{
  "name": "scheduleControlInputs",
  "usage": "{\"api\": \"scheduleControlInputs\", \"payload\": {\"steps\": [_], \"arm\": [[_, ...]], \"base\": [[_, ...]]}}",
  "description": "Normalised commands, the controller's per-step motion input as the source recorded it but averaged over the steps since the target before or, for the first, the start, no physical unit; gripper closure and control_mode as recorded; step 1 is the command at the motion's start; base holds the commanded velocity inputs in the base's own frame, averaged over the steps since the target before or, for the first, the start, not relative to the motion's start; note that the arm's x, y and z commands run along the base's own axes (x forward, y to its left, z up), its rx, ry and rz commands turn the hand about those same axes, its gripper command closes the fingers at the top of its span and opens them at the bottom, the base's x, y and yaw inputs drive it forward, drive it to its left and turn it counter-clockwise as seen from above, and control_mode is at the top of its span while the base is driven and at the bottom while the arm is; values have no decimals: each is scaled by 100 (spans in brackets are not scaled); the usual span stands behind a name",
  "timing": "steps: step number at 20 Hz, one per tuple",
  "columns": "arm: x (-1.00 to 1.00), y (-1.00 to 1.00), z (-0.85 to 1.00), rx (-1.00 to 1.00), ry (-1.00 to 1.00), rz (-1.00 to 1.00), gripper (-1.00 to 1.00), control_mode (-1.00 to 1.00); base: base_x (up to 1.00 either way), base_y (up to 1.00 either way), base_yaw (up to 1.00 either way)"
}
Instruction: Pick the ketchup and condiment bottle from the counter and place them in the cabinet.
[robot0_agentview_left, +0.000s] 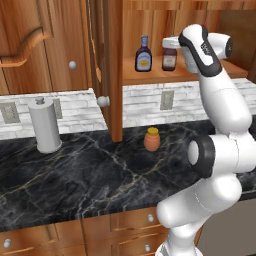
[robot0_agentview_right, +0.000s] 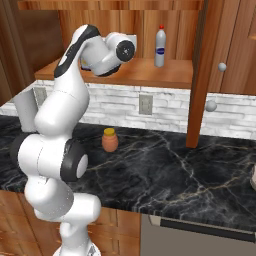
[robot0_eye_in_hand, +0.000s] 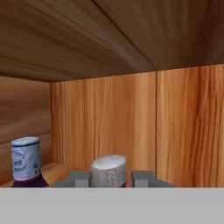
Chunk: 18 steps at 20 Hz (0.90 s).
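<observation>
The ketchup (robot0_agentview_left: 169, 57), a small dark red-brown bottle, stands upright inside the cabinet (robot0_agentview_left: 150, 76) with its base at the plank shelf. My gripper (robot0_eye_in_hand: 108, 177) is shut on it. In the hand view its pale cap (robot0_eye_in_hand: 108, 169) sits between my two fingertips (robot0_eye_in_hand: 78, 178). The condiment bottle (robot0_agentview_left: 144, 54), dark with an oval yellow label, stands on the same shelf just left of the ketchup. Its bluish neck (robot0_eye_in_hand: 25, 159) shows at the left of the hand view. My arm reaches up from the counter (robot0_agentview_left: 75, 175) into the cabinet.
A squat orange jar (robot0_agentview_left: 152, 139) stands on the counter below the shelf. A tall white bottle with a red cap (robot0_agentview_right: 160, 46) is on the shelf's right end. The open cabinet door (robot0_agentview_left: 107, 70) juts out left of the shelf. A paper towel roll (robot0_agentview_left: 45, 125) stands at the left.
</observation>
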Motion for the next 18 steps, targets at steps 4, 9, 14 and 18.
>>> {"api": "scheduleControlInputs", "payload": {"steps": [4,9,14,18], "arm": [[26,0,-19,0,0,0,100,-100],[21,0,-26,0,0,0,100,-100],[4,0,-18,-1,0,0,-100,-100],[0,0,0,0,0,0,-100,-100]], "base": [[0,0,0],[0,0,0],[0,0,0],[0,0,0]]}}
